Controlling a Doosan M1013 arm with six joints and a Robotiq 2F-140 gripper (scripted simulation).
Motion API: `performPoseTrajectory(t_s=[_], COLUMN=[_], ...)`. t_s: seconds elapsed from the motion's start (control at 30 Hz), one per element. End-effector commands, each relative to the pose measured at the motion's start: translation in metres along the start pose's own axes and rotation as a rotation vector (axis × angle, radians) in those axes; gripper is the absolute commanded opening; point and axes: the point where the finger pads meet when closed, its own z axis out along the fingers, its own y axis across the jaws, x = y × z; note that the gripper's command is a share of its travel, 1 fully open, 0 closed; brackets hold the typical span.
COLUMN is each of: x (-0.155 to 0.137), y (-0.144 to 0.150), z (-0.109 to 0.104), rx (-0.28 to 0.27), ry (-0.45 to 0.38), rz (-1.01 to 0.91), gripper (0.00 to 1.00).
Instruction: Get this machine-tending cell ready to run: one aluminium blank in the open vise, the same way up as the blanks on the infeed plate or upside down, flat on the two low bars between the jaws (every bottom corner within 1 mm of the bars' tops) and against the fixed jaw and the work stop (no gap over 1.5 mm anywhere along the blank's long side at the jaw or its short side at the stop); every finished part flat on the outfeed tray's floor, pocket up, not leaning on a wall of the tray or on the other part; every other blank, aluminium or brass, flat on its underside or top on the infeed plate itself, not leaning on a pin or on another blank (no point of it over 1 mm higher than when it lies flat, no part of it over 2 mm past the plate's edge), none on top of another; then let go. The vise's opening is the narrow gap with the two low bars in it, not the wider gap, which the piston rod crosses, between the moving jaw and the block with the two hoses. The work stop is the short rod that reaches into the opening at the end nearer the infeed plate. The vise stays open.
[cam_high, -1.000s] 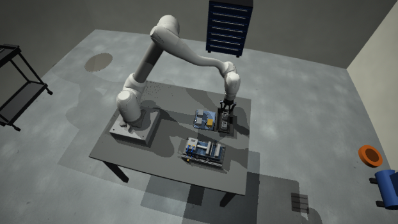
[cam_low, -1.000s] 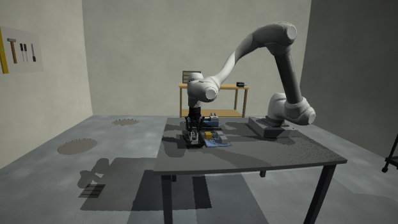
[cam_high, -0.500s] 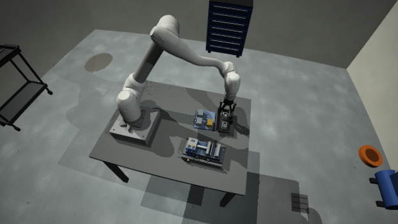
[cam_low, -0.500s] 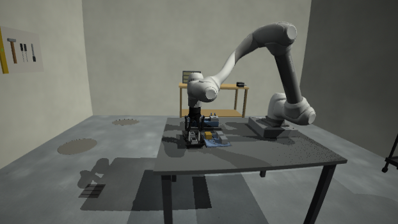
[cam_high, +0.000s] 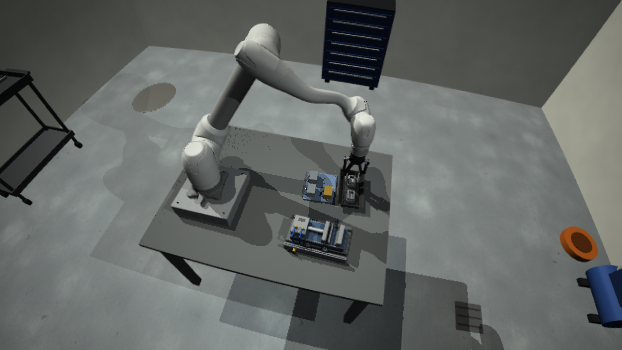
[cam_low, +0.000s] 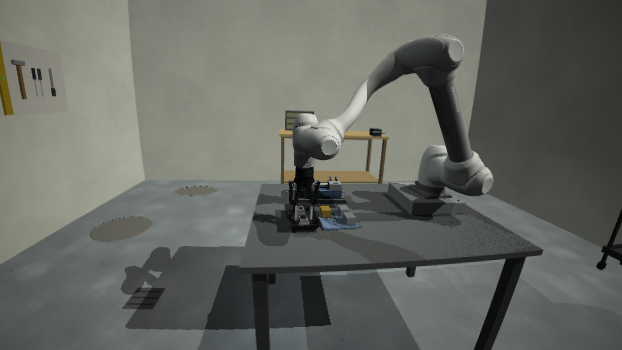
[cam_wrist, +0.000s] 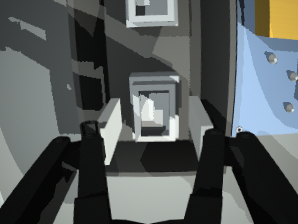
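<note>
As the gripper (cam_high: 354, 173) (cam_low: 302, 212) (cam_wrist: 154, 111) hovers low near the upper right corner of the table (cam_high: 270, 172) (cam_low: 400, 235) (cam_wrist: 282, 169) in the top view, its fingers stand spread, one on either side of a finished part (cam_high: 351, 180) (cam_low: 302, 219) (cam_wrist: 153, 107) and clear of it. That part and a second part (cam_high: 350, 195) (cam_low: 301, 210) (cam_wrist: 152, 12) sit in the dark tray (cam_high: 341, 192) (cam_low: 303, 229) (cam_wrist: 215, 65), near the right edge. Just beside it, farther from that edge, the blue plate (cam_high: 324, 180) (cam_low: 330, 224) (cam_wrist: 260, 120) bears two grey blanks and a brass blank (cam_high: 328, 192) (cam_low: 325, 211) (cam_wrist: 282, 20). The vise (cam_high: 325, 238) (cam_low: 327, 191) stands toward the lower right corner, the arm's base (cam_high: 227, 218) (cam_low: 425, 206) by the left edge. Shadows cross the grey tabletop and the mottled floor. Around the table are a dark blue cabinet (cam_high: 357, 45), a black cart (cam_high: 42, 102) and an orange ring (cam_high: 566, 245); a wooden bench (cam_low: 350, 134) stands by a pale wall.
</note>
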Motion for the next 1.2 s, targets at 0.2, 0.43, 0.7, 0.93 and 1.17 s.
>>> performPoseTrajectory(t_s=[0.2, 0.43, 0.7, 0.93, 1.17], x=[-0.001, -0.001, -0.001, -0.001, -0.001], y=[0.001, 0.001, 0.001, 0.001, 0.001], z=[0.003, -0.002, -0.021, -0.057, -0.095], rx=[-0.001, -0.001, -0.001, -0.001, -0.001], ry=[0.0, 0.0, 0.0, 0.0, 0.0], rz=[0.002, 0.002, 0.002, 0.002, 0.002], gripper=[0.4, 0.4, 0.4, 0.4, 0.4])
